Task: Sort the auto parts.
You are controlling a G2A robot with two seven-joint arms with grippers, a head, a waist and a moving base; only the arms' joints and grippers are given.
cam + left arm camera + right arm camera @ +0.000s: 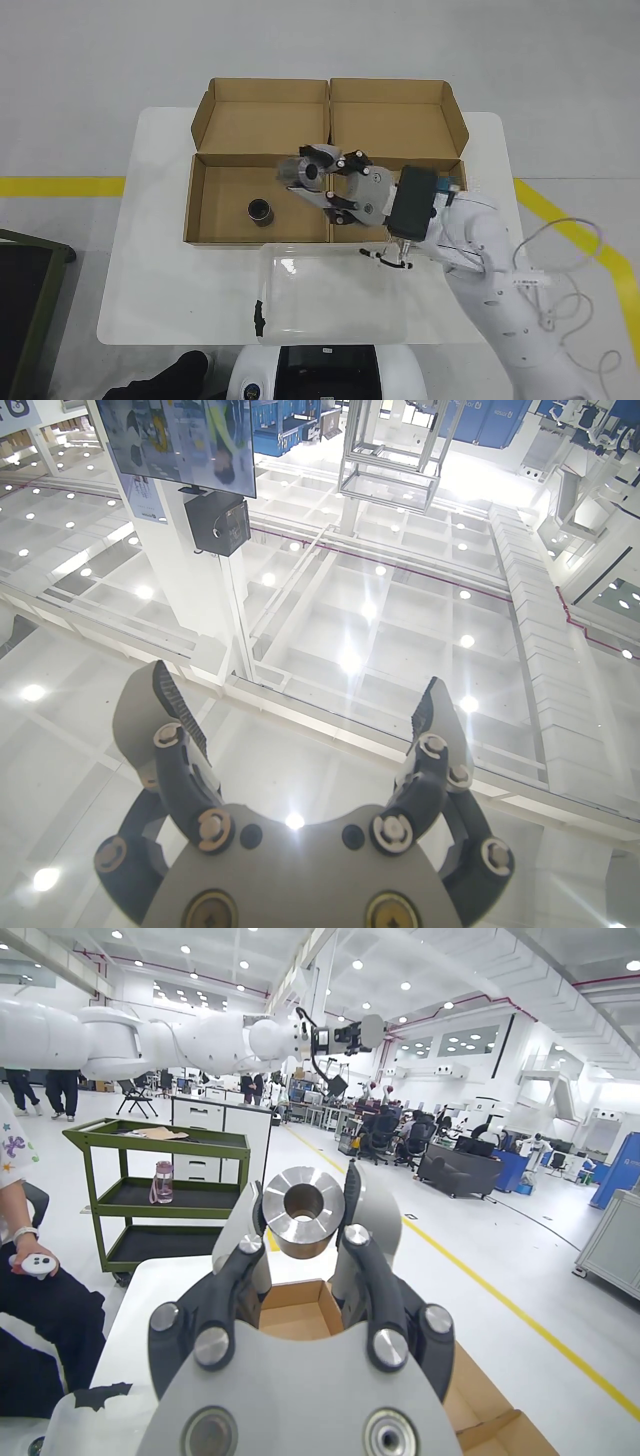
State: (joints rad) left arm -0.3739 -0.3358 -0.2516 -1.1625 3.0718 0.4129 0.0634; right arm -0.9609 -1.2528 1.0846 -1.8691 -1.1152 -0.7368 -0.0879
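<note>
My right gripper (309, 171) is shut on a silver metal bushing (308, 172) with a round bore. It hangs over the left compartment of the cardboard box (196, 200), close to the middle divider. In the right wrist view the bushing (301, 1220) sits clamped between both fingers, bore facing the camera, with the box (300, 1308) below. A dark cylindrical part (261, 211) lies on the left compartment's floor. My left gripper (300, 705) is open and holds nothing, pointing up at the ceiling. The left arm (200, 1043) is raised high above the table.
A clear plastic bin (330, 300) stands at the table's front edge, just before the box. The box flaps (265, 115) stand open at the back. A green cart (155, 1168) stands beside the table (150, 250) on its left side.
</note>
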